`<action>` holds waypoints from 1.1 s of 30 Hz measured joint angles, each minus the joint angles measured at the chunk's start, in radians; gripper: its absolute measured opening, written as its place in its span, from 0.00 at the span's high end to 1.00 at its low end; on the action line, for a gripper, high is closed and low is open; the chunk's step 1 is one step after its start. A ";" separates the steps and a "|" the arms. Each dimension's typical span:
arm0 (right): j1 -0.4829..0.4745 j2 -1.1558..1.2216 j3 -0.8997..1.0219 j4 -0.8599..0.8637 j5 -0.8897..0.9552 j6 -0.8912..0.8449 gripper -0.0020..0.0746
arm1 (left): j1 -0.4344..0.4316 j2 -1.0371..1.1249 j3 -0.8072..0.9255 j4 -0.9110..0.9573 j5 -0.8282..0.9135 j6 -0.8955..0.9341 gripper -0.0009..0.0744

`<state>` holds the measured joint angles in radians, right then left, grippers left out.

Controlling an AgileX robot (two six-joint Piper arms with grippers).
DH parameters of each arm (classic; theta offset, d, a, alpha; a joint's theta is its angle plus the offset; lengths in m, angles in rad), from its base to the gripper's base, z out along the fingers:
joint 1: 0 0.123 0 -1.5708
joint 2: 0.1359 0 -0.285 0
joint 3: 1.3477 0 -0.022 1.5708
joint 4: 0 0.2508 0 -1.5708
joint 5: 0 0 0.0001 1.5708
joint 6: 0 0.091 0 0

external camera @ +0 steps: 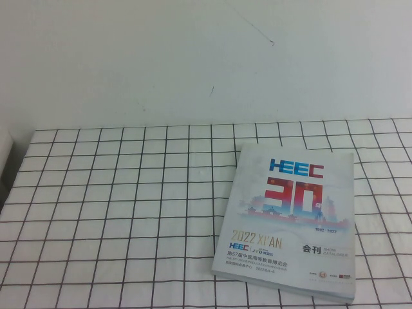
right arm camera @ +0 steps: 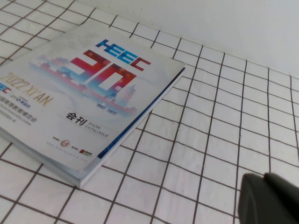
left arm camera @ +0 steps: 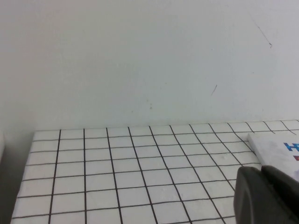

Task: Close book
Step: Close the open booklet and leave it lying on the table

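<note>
Lying closed on gridded cloth (external camera: 116, 212), book (external camera: 293, 222), left claw (left arm camera: 267, 197), right claw (right arm camera: 271, 201) nearby

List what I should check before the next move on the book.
1. Book closed, front cover up: ok.
2. Book lying flat on the checkered cloth: ok.
3. Left gripper away from the book, absent from the high view: ok.
4. Right gripper apart from the book, over bare cloth: ok.
5. Either gripper open or shut: cannot tell.
</note>
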<state>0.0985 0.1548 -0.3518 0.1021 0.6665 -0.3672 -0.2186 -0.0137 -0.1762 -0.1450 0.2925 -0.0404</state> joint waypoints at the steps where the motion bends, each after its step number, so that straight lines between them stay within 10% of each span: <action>1: 0.000 0.000 0.000 0.000 0.000 0.000 0.98 | 0.000 0.000 0.007 -0.002 0.000 0.000 0.99; 33: 0.000 -0.005 0.000 0.004 0.002 0.002 0.98 | 0.082 0.000 0.188 0.112 0.052 0.023 0.99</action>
<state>0.0985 0.1500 -0.3518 0.1059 0.6687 -0.3651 -0.1371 -0.0137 0.0114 -0.0326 0.3443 -0.0173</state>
